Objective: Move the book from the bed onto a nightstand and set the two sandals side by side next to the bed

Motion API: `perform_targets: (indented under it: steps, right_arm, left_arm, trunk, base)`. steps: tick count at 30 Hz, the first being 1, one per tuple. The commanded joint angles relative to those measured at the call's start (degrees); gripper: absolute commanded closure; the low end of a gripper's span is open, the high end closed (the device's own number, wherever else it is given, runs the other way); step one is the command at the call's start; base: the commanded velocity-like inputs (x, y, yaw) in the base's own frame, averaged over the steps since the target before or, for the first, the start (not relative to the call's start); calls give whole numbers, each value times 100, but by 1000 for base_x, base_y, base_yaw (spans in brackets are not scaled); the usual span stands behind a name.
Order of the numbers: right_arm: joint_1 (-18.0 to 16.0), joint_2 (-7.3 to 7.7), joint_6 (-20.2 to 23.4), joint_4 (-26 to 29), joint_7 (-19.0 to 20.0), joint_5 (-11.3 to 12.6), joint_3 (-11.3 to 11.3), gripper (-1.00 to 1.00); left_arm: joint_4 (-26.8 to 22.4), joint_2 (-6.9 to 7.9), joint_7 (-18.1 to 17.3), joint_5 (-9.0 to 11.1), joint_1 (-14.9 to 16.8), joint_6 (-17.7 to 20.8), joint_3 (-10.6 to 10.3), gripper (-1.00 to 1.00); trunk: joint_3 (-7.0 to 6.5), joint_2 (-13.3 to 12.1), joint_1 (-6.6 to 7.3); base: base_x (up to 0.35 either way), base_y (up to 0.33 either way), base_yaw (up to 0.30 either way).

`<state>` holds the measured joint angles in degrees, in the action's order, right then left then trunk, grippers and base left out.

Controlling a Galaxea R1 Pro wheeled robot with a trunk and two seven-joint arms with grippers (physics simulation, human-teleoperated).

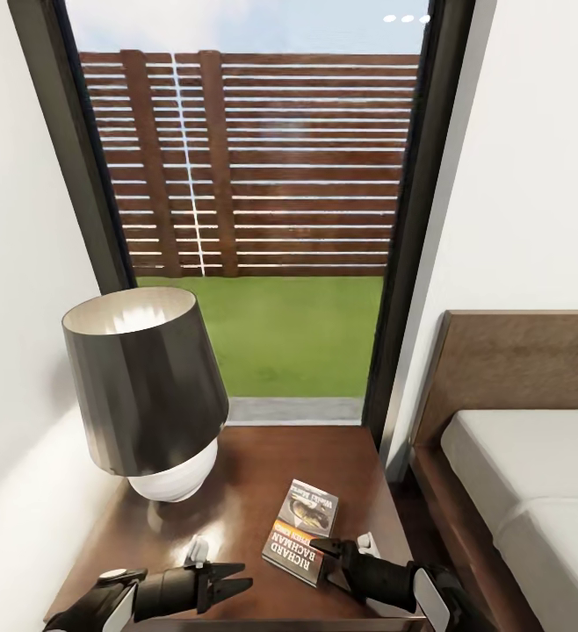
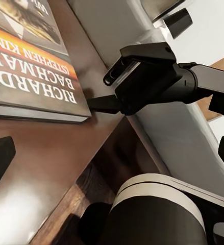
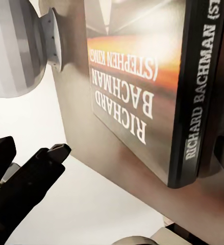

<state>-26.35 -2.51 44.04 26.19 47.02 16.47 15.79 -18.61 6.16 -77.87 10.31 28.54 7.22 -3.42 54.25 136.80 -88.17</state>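
The book [image 1: 302, 531], a thin paperback with an orange band and "RICHARD BACHMAN" lettering, lies flat on the dark-brown nightstand [image 1: 263, 465], near its front right. The left wrist view shows the book [image 2: 30, 66] up close, and the right wrist view shows its cover and spine [image 3: 137, 97]. My right gripper [image 1: 331, 560] sits at the book's near right corner. Its fingers [image 2: 104, 104] are spread, one tip against the book's edge, gripping nothing. My left gripper [image 1: 229, 584] hovers open over the nightstand's front edge, left of the book. The bed [image 1: 535, 474] stands at the right. The sandals are out of view.
A lamp [image 1: 144, 395] with a dark shade and white base stands on the nightstand's left half. Behind it is a tall black-framed window [image 1: 263, 219] onto grass and a wooden fence. A narrow floor gap [image 1: 412, 518] separates nightstand and bed.
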Motion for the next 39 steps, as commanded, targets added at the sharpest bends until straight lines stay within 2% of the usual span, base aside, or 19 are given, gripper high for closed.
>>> perform_targets:
  steps: [1,8,26,39]
  right_arm:
    - [-2,-4,0,0,0,-56,29,-100]
    - [-4,-4,0,0,1,-56,29,-100]
    - [-2,-5,0,-1,1,-56,29,-100]
    - [-4,3,-31,-8,9,-50,29,-100]
  left_arm:
    - [-2,3,-11,44,2,60,-36,-100]
    - [-2,0,-2,39,2,60,-39,-100]
    - [-2,-1,-14,41,2,60,-37,-100]
    - [-2,6,-18,41,2,69,-36,-100]
  trunk:
    - [6,2,1]
    - [6,2,1]
    - [6,2,1]
    - [-228,-519,287]
  base:
    - [-42,-11,0]
    - [-136,-94,0]
    - [-9,-5,0]
    - [0,0,0]
